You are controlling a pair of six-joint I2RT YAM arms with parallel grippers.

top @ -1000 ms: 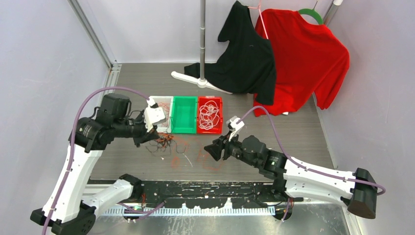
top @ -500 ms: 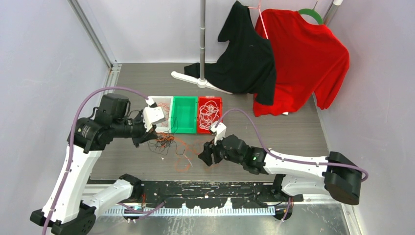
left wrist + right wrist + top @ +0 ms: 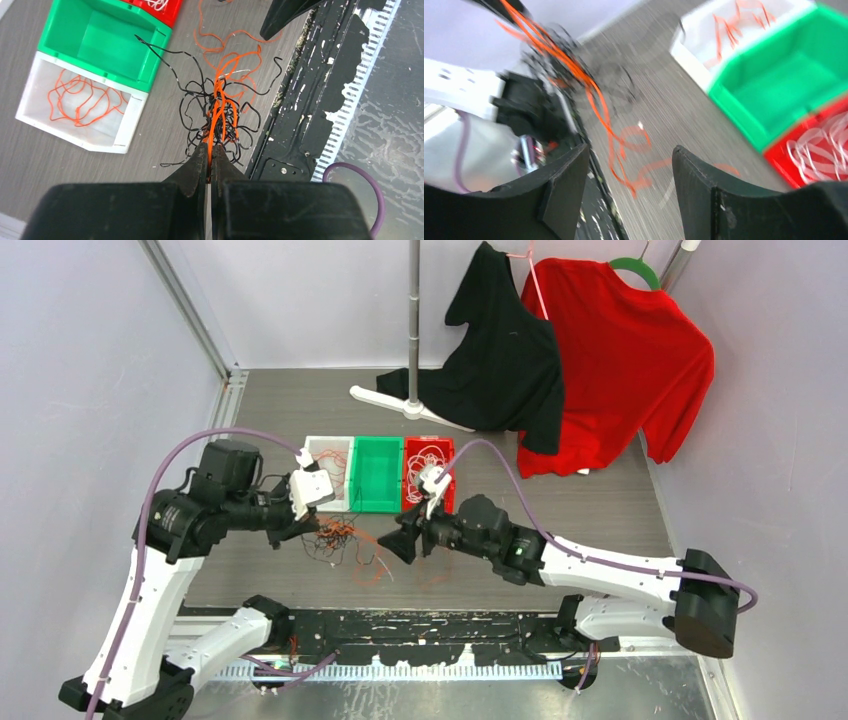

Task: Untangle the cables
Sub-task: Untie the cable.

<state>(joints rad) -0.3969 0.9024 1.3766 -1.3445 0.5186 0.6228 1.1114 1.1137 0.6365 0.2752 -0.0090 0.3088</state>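
Fingers on the right now nearer cables

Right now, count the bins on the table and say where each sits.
3, in one row: white bin on the left holding orange-red wire, green bin in the middle, red bin on the right holding white wire. None seems hidden.

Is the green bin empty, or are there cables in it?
Empty: the green bin shows only a bare floor. The white bin beside it holds orange cables.
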